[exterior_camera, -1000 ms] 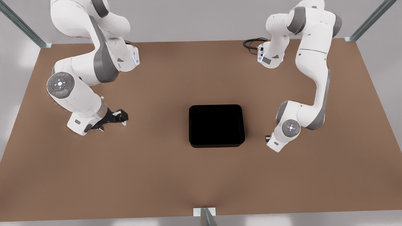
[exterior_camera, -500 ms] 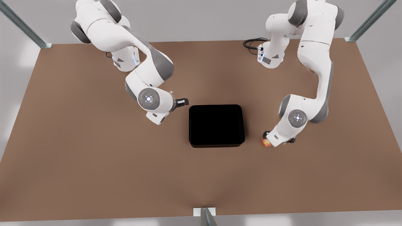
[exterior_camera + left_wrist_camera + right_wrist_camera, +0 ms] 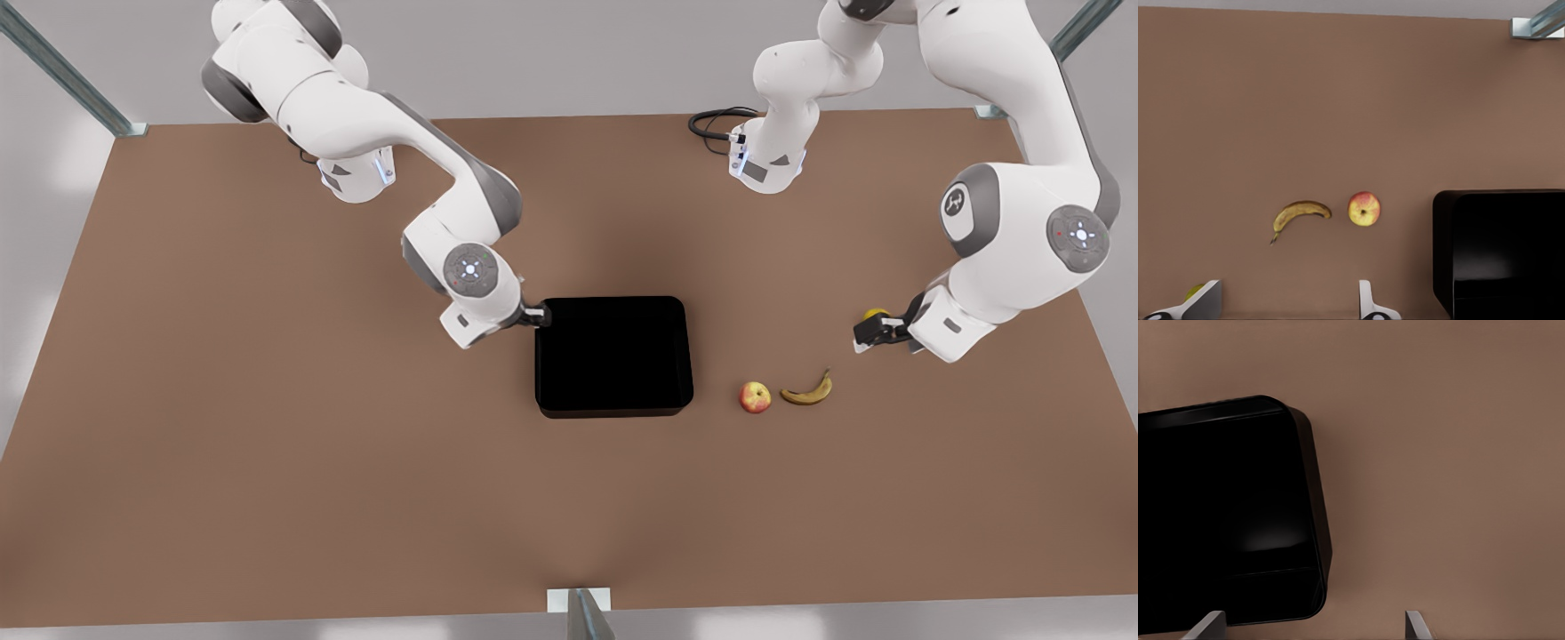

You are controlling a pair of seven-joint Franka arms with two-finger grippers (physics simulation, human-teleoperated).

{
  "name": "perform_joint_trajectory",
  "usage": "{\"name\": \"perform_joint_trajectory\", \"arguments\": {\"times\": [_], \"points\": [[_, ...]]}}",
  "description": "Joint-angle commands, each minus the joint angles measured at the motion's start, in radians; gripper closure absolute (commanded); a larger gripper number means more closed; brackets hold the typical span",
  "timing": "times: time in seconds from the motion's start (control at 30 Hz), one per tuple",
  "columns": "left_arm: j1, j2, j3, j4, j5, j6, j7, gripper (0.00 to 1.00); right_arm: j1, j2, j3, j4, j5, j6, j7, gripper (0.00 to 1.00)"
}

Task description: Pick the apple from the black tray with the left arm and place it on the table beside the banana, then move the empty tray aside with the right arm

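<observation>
With the apple [image 3: 755,397] resting on the table [image 3: 267,462] just beside the banana [image 3: 807,392], the left gripper [image 3: 869,336] hangs spread and empty, while the right gripper [image 3: 537,314], jaws parted at the black tray [image 3: 613,356] corner, must next grip its rim.

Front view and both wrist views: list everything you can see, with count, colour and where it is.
table: one, brown, under everything.
black tray: one, glossy black, empty, mid-table.
apple: one, red and yellow, on the table between tray and banana.
banana: one, yellow with brown speckles, just to the front view's right of the apple.
round fruit: one, yellow, on the table next to the left gripper.
cable: one, black, by the arm base at the far edge.
left gripper: one, black, open, at the front view's right, beyond the banana.
right gripper: one, black, open, at the tray's far corner on the front view's left.
</observation>
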Motion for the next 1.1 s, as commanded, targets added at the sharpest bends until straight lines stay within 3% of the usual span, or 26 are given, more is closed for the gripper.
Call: {"name": "perform_joint_trajectory", "arguments": {"times": [0.0, 0.47, 0.77, 0.83, 0.97, 1.07], "points": [[0.002, 0.000, 0.000, 0.000, -0.001, -0.015, 0.078, 0.00, -0.001, 0.033, 0.003, -0.001, -0.016, 0.120, 0.253, 0.00], [0.002, -0.001, 0.000, -0.003, 0.000, -0.018, 0.076, 0.00, 0.035, 0.243, 0.003, -0.001, -0.159, 0.321, 0.253, 0.00], [0.002, -0.003, 0.000, -0.003, 0.000, -0.021, 0.076, 0.00, 0.038, 0.252, 0.003, -0.123, -0.208, 0.456, 0.183, 0.00], [0.002, -0.003, 0.000, -0.003, 0.000, -0.021, 0.076, 0.00, 0.038, 0.254, 0.003, -0.123, -0.208, 0.456, 0.183, 0.10], [0.000, -0.003, 0.000, -0.003, 0.000, -0.023, 0.076, 0.00, 0.035, 0.261, 0.002, -0.121, -0.205, 0.458, 0.184, 0.41], [0.002, -0.007, 0.000, -0.003, 0.000, -0.026, 0.076, 0.00, 0.035, 0.261, 0.002, -0.120, -0.203, 0.456, 0.186, 0.50]]}}
